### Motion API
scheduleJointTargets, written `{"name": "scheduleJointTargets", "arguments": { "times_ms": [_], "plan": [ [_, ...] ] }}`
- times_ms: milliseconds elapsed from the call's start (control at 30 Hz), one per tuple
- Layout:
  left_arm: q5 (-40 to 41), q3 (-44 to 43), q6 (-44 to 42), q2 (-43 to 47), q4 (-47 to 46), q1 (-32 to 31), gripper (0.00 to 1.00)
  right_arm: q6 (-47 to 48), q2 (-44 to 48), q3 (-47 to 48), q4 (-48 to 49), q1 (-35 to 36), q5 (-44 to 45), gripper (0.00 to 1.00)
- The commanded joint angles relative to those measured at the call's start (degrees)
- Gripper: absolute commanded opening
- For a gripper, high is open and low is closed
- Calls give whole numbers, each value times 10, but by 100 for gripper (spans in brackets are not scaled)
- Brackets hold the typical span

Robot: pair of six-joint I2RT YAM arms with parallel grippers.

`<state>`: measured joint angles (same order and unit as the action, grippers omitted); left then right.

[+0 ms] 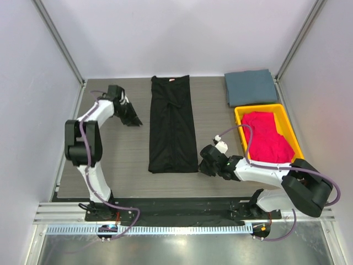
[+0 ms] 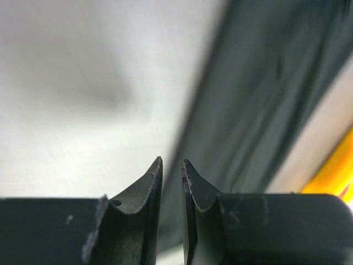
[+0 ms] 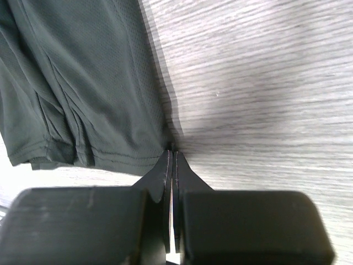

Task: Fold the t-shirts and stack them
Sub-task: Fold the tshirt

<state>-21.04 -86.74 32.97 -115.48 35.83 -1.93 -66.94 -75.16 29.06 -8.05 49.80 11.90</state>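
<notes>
The black t-shirt [image 1: 172, 126] lies on the table as a long narrow strip, its red-white neck label at the far end. My right gripper [image 1: 205, 165] is at its near right corner. In the right wrist view my right gripper [image 3: 172, 152] has its jaws pressed together on the hem corner of the black t-shirt [image 3: 83, 83]. My left gripper [image 1: 131, 118] hangs left of the shirt, apart from it. In the left wrist view my left gripper [image 2: 172, 161] is nearly shut and empty, with the black t-shirt [image 2: 265, 83] blurred beyond it.
A folded slate grey-blue t-shirt [image 1: 251, 86] lies at the far right corner. A yellow tray [image 1: 287, 118] just in front of it holds a magenta-red t-shirt [image 1: 267, 138]. The tray's edge also shows in the left wrist view [image 2: 333, 176]. White walls enclose the grey wood-grain table [image 1: 121, 160].
</notes>
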Motion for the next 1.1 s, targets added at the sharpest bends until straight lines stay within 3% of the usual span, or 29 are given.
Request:
{"name": "scheduleJointTargets", "arguments": {
  "times_ms": [0,300,500,833,967,1067],
  "plan": [
    [-40,118,-19,129,-13,-51,19,21,26,-8,1,5,12,1],
    [-41,376,31,327,-57,-169,16,51,36,-11,4,6,0,1],
    [-32,460,58,343,-93,-205,14,45,46,-21,11,6,1,1],
    [-41,507,76,335,-128,-216,15,45,55,-25,5,6,3,1],
    [-44,480,76,366,-88,-216,20,49,60,-25,0,6,2,1],
    [-2,457,73,388,-45,-217,25,48,69,-30,-1,7,3,1]
  ]
}}
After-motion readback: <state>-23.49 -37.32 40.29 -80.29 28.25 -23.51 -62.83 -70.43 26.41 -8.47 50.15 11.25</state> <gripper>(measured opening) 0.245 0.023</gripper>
